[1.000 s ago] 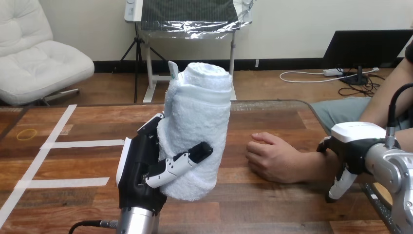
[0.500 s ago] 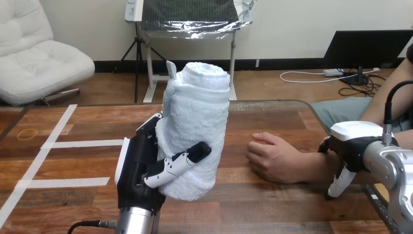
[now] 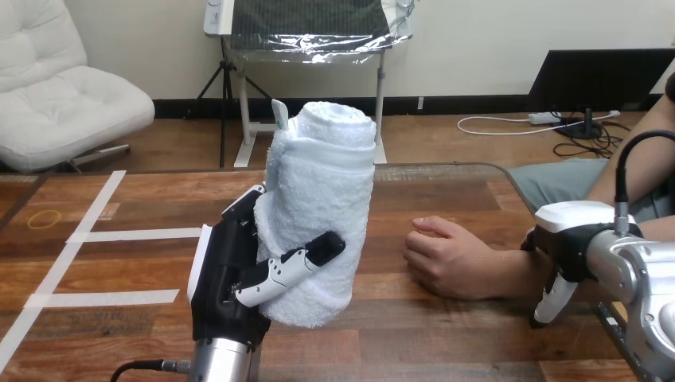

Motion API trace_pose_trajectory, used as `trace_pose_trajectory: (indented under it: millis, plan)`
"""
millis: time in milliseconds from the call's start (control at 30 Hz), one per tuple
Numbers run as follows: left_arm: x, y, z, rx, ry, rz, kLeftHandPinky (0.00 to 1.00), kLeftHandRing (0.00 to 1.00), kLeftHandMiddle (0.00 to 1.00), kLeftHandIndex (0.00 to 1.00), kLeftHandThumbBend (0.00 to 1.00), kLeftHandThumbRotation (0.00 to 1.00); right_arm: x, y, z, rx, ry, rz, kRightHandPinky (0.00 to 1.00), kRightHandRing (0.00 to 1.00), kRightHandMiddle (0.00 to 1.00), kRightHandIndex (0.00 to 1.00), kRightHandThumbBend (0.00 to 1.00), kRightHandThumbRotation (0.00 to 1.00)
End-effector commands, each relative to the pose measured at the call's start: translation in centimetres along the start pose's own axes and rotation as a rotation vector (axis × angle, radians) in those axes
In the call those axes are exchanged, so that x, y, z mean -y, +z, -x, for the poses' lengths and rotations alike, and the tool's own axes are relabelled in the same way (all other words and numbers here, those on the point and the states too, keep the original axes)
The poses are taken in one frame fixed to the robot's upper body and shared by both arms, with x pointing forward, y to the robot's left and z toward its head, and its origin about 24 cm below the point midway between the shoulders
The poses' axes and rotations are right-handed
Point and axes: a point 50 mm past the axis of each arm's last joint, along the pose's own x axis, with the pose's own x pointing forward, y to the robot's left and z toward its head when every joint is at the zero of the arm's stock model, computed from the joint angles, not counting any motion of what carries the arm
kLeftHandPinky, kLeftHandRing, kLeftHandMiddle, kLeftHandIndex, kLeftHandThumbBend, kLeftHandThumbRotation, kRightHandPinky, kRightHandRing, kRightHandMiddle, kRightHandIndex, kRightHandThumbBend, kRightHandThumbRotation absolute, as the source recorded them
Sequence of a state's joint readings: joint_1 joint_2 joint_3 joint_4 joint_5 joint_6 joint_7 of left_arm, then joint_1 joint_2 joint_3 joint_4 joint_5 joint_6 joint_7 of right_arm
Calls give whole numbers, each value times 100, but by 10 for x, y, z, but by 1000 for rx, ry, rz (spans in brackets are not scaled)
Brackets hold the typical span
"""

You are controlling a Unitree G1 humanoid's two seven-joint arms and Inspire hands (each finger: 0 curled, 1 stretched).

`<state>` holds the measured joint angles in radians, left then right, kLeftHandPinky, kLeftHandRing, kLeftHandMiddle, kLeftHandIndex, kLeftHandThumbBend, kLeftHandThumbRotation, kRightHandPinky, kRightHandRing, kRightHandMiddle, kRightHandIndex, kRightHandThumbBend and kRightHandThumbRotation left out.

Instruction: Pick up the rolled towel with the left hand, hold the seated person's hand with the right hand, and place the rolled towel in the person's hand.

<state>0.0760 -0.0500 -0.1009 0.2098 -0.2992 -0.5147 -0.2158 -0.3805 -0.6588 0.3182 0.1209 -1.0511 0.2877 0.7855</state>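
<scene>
A: Where's the rolled towel [image 3: 318, 199]?
B: Upright, clasped by the left hand [image 3: 227, 278], left of the person's hand [image 3: 446, 259] on the table [image 3: 446, 342].
A: And the right hand [image 3: 577, 239]?
B: Over the wrist [image 3: 521, 274], far right; whether it grips, I cannot tell.

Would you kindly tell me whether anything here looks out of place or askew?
Nothing is spilled or damaged. The rolled towel stands upright in the left robot hand. One oddity: the person's hand lies knuckles-up on the table, not opened for the towel.
</scene>
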Motion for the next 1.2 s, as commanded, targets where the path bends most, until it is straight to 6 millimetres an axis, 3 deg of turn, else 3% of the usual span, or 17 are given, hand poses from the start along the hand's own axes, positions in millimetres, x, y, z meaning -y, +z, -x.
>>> trace_pose_trajectory:
  millis: [0,633,967,1167]
  plan:
    - [12,21,-16,133,-20,33,33,38,44,49,75,9,17,-2,-2,-16,-37,48,78,83,85,84,67,22]
    - [10,23,-15,126,-8,26,32,38,43,48,75,9,10,4,-20,1,18,120,62,70,76,83,66,24]
    - [9,24,-14,116,1,30,32,37,43,48,75,8,6,8,-29,5,40,121,62,70,76,84,65,25]
    - [9,24,-13,111,5,38,32,37,43,48,76,8,3,11,-34,9,38,118,49,61,72,86,65,25]
